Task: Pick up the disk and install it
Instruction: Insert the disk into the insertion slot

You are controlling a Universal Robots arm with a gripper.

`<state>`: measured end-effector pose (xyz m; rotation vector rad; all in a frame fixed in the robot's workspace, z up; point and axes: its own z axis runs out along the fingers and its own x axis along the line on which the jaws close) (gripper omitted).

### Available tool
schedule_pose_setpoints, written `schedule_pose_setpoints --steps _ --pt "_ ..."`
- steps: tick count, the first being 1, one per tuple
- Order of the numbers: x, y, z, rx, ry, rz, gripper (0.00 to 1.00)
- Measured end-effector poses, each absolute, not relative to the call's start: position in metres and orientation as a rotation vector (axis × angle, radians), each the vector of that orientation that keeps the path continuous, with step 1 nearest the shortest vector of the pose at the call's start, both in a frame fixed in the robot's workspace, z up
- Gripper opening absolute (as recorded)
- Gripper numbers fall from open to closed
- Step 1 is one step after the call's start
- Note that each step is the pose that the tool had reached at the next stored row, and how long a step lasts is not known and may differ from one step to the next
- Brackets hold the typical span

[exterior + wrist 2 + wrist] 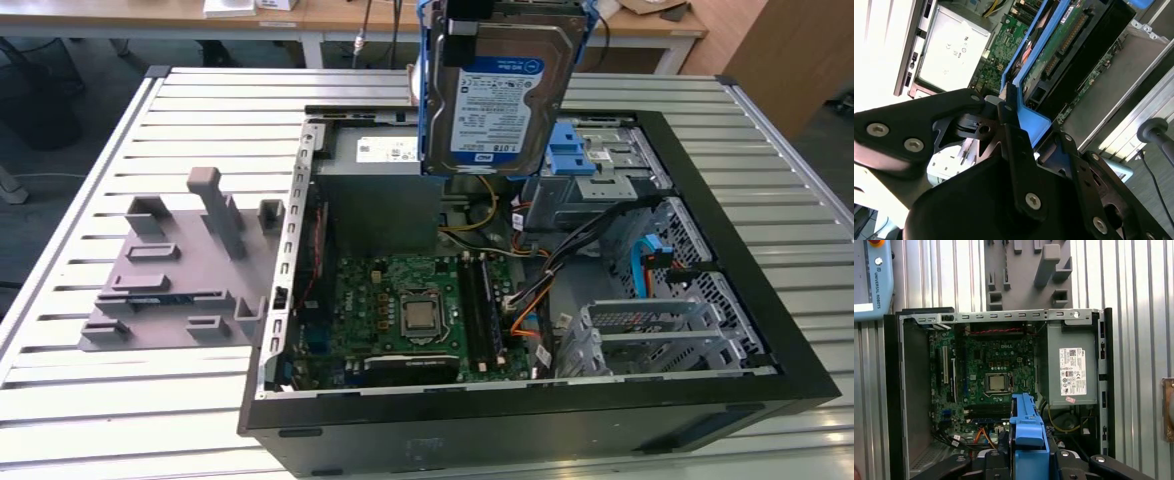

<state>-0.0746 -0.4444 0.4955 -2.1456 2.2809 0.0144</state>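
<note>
One disk [501, 100] is present. The end effector [1016, 115] is closed on its blue carrier rail and holds it upright in the air, above the far side of the open computer case [534, 430].

One case lies on the slatted desk [80, 420]. It contains:
- one motherboard [400, 290]
- one grey power supply [374, 190]
- one drive cage [601, 160] with blue tabs

One grey fixture plate [160, 270] lies beside the case, toward the desk edge at the exterior view's left.

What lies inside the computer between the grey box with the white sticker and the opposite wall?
The green circuit board, seen in the first wrist view.
</note>
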Motion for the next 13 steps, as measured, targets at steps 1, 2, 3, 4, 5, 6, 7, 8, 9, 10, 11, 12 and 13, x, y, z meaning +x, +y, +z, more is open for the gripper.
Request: schedule_pose_setpoints --steps 1,2,3,4,5,6,7,8,9,10,11,12,13 --pt "-0.075 -0.444 0.496 -2.146 2.281 0.014 0.37" --pt "-0.075 -0.445 0.496 -2.146 2.282 0.013 0.37" --pt "-0.075 -0.445 0.495 -2.146 2.282 0.013 0.37" --pt "-0.075 -0.445 0.495 -2.146 2.282 0.013 0.37" --pt "-0.075 -0.446 0.495 -2.146 2.282 0.013 0.37" --pt "-0.075 -0.447 0.495 -2.146 2.282 0.013 0.37" --pt "-0.075 -0.448 0.495 -2.146 2.282 0.013 0.37" --pt "-0.075 -0.449 0.495 -2.146 2.282 0.013 0.37" --pt "-0.075 -0.450 0.495 -2.146 2.282 0.013 0.37" --pt "-0.075 -0.452 0.495 -2.146 2.282 0.013 0.37" --pt "-0.075 -0.453 0.495 -2.146 2.282 0.013 0.37" --pt "-0.075 -0.455 0.495 -2.146 2.282 0.013 0.37" --pt "-0.075 -0.456 0.495 -2.146 2.282 0.013 0.37"
